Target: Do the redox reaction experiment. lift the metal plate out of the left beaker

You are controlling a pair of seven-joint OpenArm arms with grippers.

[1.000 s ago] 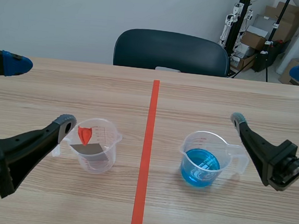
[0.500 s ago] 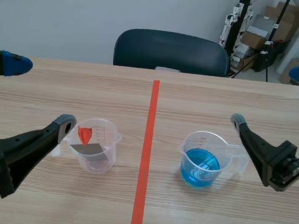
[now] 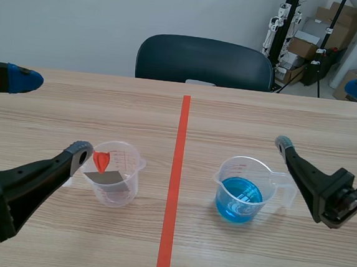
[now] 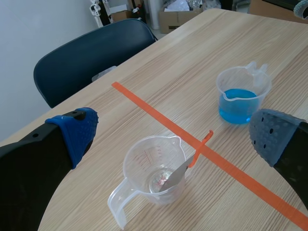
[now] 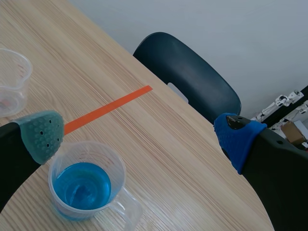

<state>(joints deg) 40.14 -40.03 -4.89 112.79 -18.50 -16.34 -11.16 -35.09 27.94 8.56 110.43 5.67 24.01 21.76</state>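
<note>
Desk (image 3: 242,120): pale wood grain, w/ orange-red tape line (image 3: 176,171) down the middle. L beaker (image 3: 131,176), 9 o'clock of tape: clear plastic, red scale marks. Metal plate (image 3: 103,177) in it is dull grey, w/ orange-red tab (image 3: 101,160) on top. R beaker (image 3: 260,169), 3 o'clock of tape: clear, w/ vivid blue liquid (image 3: 238,201). Chair (image 3: 203,61), 12 o'clock: dark navy. L fingers (image 4: 29,163) & R fingers (image 5: 279,168): black, w/ dotted pads, one blue & one grey per arm.

A wooden table (image 3: 261,116) carries a clear beaker (image 3: 120,197) and a blue-filled beaker (image 3: 250,171).
</note>
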